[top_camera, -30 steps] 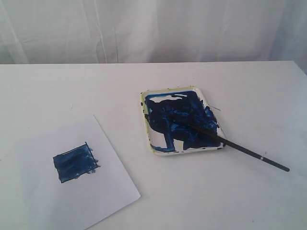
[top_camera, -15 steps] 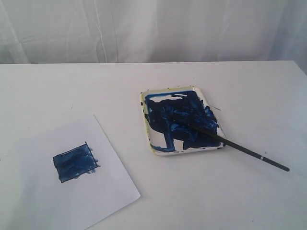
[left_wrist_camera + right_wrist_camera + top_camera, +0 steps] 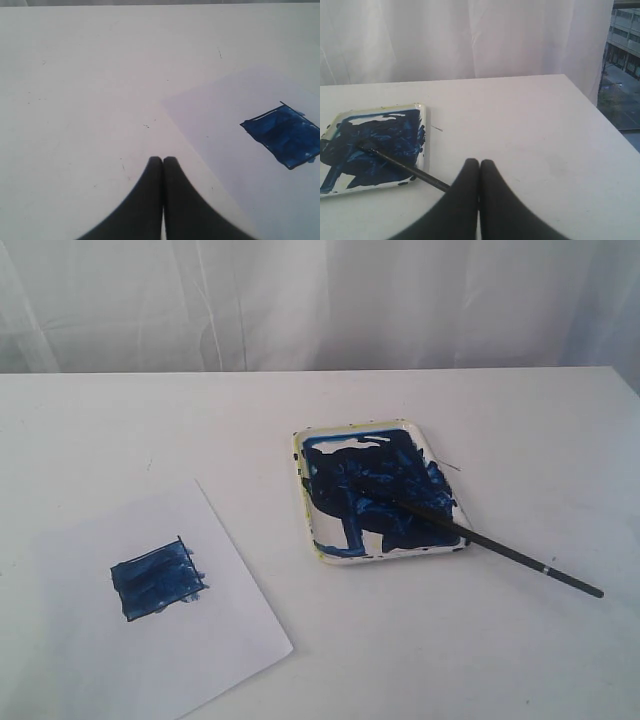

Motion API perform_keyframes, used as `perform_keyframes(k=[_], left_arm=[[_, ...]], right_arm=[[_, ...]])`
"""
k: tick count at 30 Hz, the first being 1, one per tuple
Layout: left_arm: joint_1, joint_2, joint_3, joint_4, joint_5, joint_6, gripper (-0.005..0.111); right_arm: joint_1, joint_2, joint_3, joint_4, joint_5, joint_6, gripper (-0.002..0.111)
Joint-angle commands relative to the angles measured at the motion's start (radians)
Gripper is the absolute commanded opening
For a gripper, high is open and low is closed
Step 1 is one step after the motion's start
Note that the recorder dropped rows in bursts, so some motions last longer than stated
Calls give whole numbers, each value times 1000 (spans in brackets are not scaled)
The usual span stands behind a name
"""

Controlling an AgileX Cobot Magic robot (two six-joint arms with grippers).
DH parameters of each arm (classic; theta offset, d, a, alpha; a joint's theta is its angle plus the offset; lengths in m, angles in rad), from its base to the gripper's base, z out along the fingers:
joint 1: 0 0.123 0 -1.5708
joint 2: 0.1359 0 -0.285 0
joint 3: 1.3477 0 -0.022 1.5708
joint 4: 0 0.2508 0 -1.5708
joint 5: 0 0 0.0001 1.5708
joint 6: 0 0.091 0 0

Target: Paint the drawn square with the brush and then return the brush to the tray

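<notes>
So, on the white worktop [image 3: 480,420] there is one tray [image 3: 325,532], one brush [image 3: 490,543] and one sheet of white paper [image 3: 230,640]. One drawn square [image 3: 157,582] is on the paper, and it is filled with streaky dark blue paint. The square sits tilted and is much smaller than the sheet. The tray is well apart from the paper, farther right in the exterior view, and is smeared with dark blue paint. The brush lies slanted, with its tip end in the paint on the tray. Its long black handle crosses the tray's rim and rests on the worktop to the right. A thin silver band shows near the far end of the handle. There are two grippers, one on each arm. The left gripper [image 3: 163,160] has its two black fingers pressed together with nothing between them. It hangs over bare worktop just beside an edge of the paper, and the blue square [image 3: 285,134] is a little way off. The right gripper [image 3: 479,162] also has its fingers together and holds nothing. It hangs over the worktop near the handle of the brush [image 3: 407,168], with the tray [image 3: 424,140] close by. A white curtain [image 3: 300,300] hangs behind the worktop.
</notes>
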Motion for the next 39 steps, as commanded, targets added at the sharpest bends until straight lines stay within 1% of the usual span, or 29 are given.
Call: perform_keyframes(k=[1,7,39], left_arm=[[-9,-5,3,-4,7,-9,0],[-9,-5,3,-4,7,-9,0],[-9,-5,3,-2,6,-4,0]], right_arm=[[-7,-4,5,-1,0,-3,0],[-7,-4,5,-8,-6,-106,0],[-7,-4,5,14,-12,-96,0]])
